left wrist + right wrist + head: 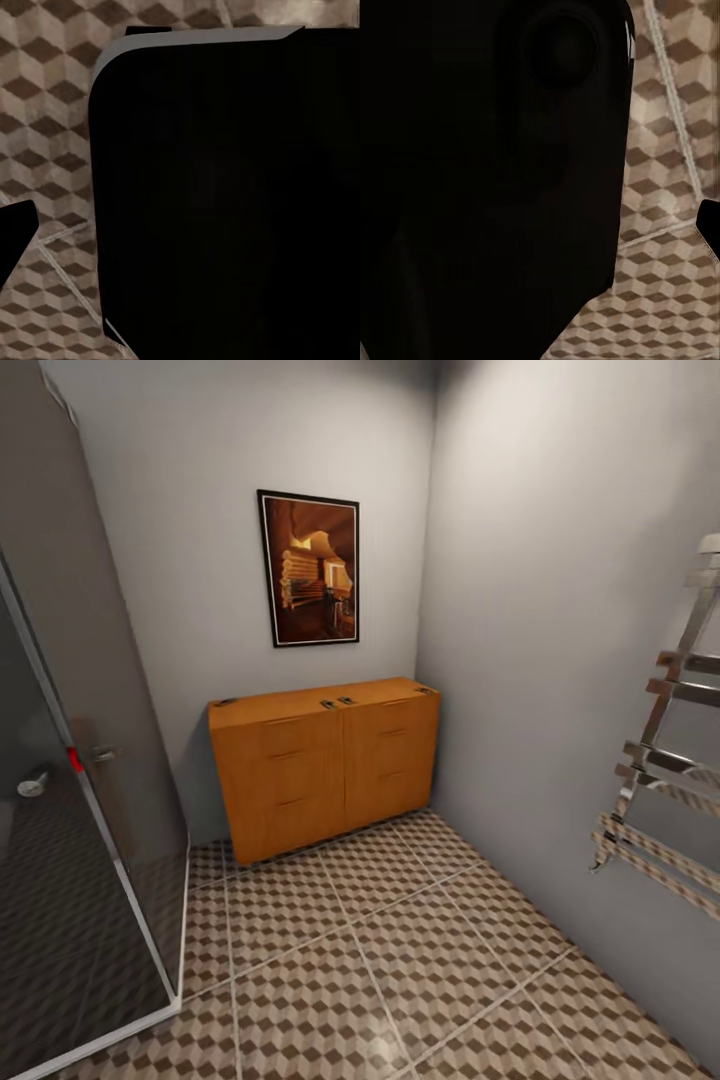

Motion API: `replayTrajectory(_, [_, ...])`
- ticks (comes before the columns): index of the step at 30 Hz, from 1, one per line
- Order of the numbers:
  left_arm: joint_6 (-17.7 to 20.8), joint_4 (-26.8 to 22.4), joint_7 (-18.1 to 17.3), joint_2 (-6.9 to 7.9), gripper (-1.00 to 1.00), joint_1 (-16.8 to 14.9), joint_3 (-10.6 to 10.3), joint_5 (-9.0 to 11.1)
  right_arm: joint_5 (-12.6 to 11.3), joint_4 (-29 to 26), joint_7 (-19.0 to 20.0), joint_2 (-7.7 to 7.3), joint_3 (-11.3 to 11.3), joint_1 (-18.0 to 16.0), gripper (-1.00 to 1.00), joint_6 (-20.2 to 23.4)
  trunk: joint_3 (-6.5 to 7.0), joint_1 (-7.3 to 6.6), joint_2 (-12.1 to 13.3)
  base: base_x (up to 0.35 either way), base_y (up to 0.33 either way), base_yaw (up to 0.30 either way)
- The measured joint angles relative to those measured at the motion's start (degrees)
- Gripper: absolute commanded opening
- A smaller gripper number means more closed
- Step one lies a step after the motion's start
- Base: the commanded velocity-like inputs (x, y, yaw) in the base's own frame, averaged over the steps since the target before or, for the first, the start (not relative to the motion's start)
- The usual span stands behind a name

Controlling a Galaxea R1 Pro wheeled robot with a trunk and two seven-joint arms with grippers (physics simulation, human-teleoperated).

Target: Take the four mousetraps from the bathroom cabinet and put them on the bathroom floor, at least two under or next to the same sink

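Centre frame: cabinet [325, 765] against wall, mousetraps [336, 703] on top, awaiting pickup; finger state of both grippers untellable.

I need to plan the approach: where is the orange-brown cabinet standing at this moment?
In the head view, the cabinet stands against the back wall in the room's far right corner, under the framed picture, with the glass shower wall to its left.

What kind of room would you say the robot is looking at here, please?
Most likely a bathroom: a glass shower enclosure stands at the left, a chrome towel rail hangs on the right wall, and the patterned tile floor runs up to an orange-brown wooden cabinet.
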Motion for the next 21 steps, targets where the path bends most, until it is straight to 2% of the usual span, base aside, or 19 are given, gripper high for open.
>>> replayTrajectory(9, [0.04, 0.0, 0.0, 0.04, 1.0, 0.0, 0.0, 0.16, 0.0, 0.0, -0.01, 0.0, 0.0, 0.0, 1.0, 0.06, 0.0, -0.01, 0.0, 0.29, -0.087, -0.008])
replayTrajectory(21, [0.04, 0.0, 0.0, 0.09, 1.0, 0.0, 0.03, 0.26, 0.0, 0.01, 0.0, 0.0, 0.0, 0.0, 1.0, 0.13, 0.0, -0.01, 0.0, 0.312, -0.017, -0.001])
